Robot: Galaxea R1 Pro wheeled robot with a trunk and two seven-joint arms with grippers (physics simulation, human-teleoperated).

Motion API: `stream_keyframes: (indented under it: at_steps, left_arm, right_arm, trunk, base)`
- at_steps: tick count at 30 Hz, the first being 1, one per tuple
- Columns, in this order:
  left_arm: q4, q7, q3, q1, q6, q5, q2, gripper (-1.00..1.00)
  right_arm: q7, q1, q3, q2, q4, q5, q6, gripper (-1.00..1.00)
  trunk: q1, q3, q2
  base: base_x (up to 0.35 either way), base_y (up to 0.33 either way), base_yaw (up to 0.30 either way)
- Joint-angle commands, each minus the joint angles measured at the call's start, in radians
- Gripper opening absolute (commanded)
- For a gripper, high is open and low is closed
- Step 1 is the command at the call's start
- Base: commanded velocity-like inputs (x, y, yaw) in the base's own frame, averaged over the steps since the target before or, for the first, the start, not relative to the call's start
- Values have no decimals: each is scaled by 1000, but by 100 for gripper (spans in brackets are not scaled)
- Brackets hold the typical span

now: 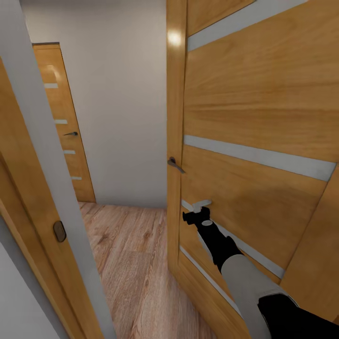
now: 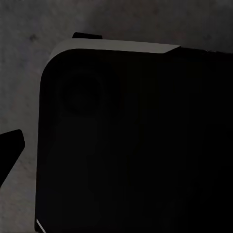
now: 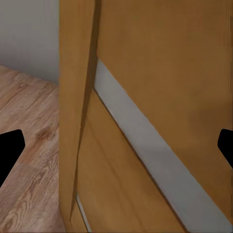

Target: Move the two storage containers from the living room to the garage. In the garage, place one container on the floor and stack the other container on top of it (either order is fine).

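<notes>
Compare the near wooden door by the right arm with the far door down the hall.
The near door stands swung open, edge toward the camera; the far door sits shut in its frame. The right gripper is in front of the near door's face; nothing is near the far door. Both are light wood with pale horizontal strips and dark lever handles.
</notes>
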Motion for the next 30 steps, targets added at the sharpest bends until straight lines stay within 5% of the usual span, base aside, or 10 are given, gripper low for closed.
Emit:
stream_keyframes:
  at_steps: [1,30]
  left_arm:
    - [0,0,3,0,-2,7,0,100]
    - [-2,0,2,0,-2,6,-2,100]
  right_arm:
    - [-7,0,4,0,-2,10,8,100]
    - [-92,0,6,0,4,9,-7,100]
  trunk:
    - [0,-1,-1]
    - [0,-1,-1]
  base:
    - [0,0,0]
    - [0,-44,0]
